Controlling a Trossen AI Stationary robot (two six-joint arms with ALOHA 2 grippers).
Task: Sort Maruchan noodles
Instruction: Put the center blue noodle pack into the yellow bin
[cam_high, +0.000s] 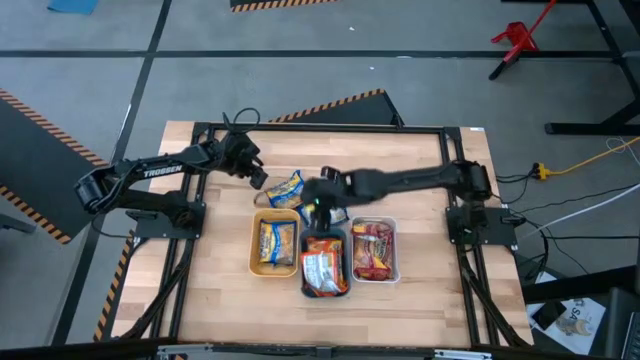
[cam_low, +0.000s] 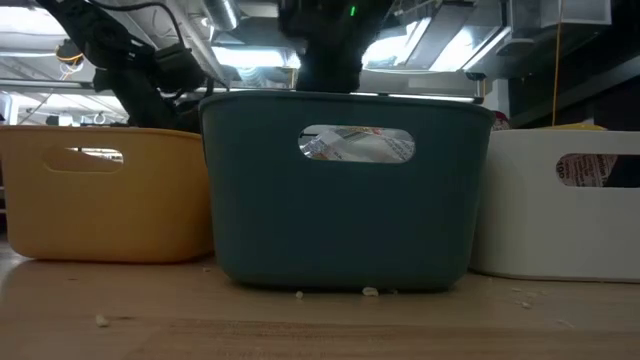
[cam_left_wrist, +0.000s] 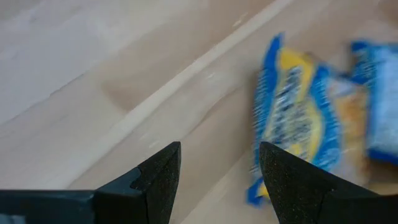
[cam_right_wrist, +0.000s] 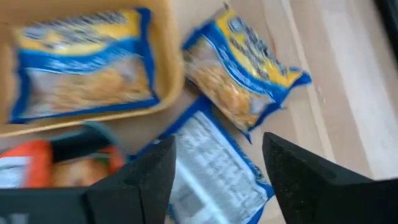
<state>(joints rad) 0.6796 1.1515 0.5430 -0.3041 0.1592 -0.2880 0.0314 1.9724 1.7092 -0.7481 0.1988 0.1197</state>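
Two Maruchan packets lie loose on the wooden table beyond the trays. A blue-yellow packet (cam_high: 285, 188) (cam_right_wrist: 242, 68) lies flat. A blue-white packet (cam_right_wrist: 211, 168) lies beside it, pale side up, next to the teal tray. My left gripper (cam_high: 260, 180) (cam_left_wrist: 217, 180) is open, just left of the blue-yellow packet (cam_left_wrist: 292, 118). My right gripper (cam_high: 320, 208) (cam_right_wrist: 217, 180) is open over the blue-white packet, one finger on either side of it. The yellow tray (cam_high: 254, 245) holds a blue-yellow packet (cam_right_wrist: 81, 68). The teal tray (cam_high: 325, 234) holds an orange packet (cam_high: 325, 270), and the white tray (cam_high: 395, 250) holds red-brown ones (cam_high: 372, 250).
The three trays stand side by side near the table's middle: yellow tray (cam_low: 100, 200), teal tray (cam_low: 340, 200), white tray (cam_low: 560, 210). Bare wood lies toward the near edge and on both sides. A black frame (cam_high: 320, 128) runs around the table's edge.
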